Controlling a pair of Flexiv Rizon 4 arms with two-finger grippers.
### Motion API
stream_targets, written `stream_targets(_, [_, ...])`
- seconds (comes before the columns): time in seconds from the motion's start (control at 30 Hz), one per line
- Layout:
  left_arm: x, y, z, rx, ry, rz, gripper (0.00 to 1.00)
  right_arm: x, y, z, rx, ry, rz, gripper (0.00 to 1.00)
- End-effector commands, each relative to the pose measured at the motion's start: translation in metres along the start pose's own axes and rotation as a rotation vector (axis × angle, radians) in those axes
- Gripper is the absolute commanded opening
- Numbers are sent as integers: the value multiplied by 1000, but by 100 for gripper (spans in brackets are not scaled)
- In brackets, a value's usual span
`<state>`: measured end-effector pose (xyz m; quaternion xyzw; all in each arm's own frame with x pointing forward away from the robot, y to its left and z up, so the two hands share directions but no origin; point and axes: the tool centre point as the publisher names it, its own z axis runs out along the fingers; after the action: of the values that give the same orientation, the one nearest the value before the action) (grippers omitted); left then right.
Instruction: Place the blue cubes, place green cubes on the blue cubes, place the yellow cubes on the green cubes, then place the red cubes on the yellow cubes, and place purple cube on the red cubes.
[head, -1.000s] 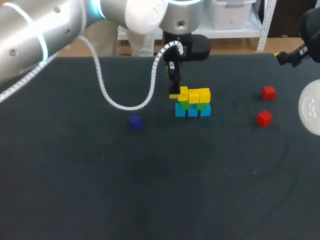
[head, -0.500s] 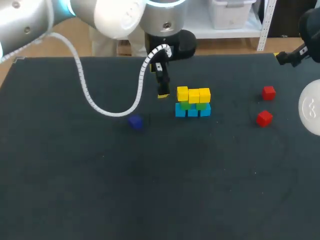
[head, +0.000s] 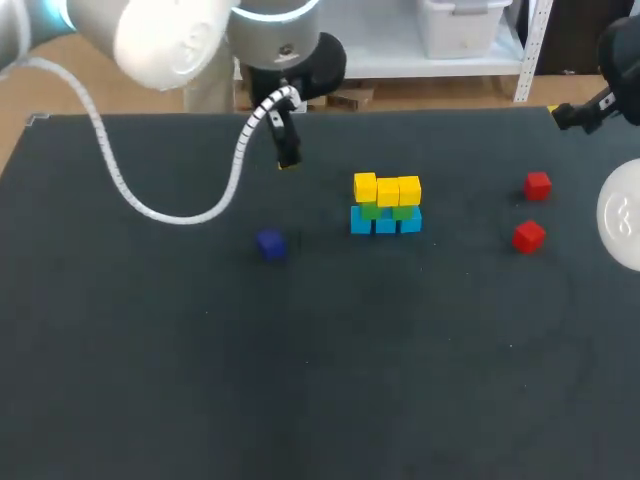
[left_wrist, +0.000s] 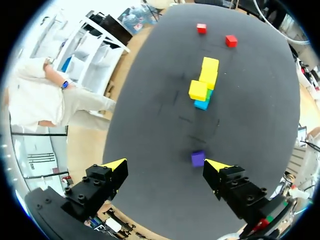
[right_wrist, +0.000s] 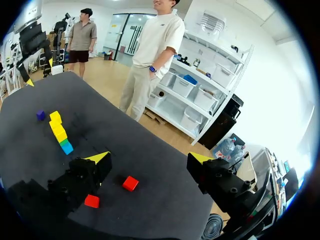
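Where our left arm comes in from the far left corner, the left gripper (head: 288, 160) hangs over the far side of the table (head: 300, 380). Its fingers are spread wide, with nothing between them. It is well apart from the stack, off to the stack's left.

Stack, mid-table: blue cubes (head: 385, 223) in a bottom row, green cubes (head: 370, 210) on them, yellow cubes (head: 388, 190) along the top.

The purple cube (head: 270, 243) sits alone on the table, left of the stack and nearer us. In the left wrist view it lies just ahead of the yellow tips.

The far red cube (head: 538, 185) and the near red cube (head: 529, 236) both sit loose, right of the stack.

The right gripper (right_wrist: 149, 157) is near the table's right edge, fingers apart and empty.
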<state>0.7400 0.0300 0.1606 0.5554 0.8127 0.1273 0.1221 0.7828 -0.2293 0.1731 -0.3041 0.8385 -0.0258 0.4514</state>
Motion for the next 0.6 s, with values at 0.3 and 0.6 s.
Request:
stream_targets(0.3, [35, 19, -33, -59, -83, -94, 100, 0, 0, 0, 2, 1, -1, 100])
stream_targets(0.6, [63, 24, -39, -65, -47, -173, 100, 0, 0, 0, 2, 1, -1, 100])
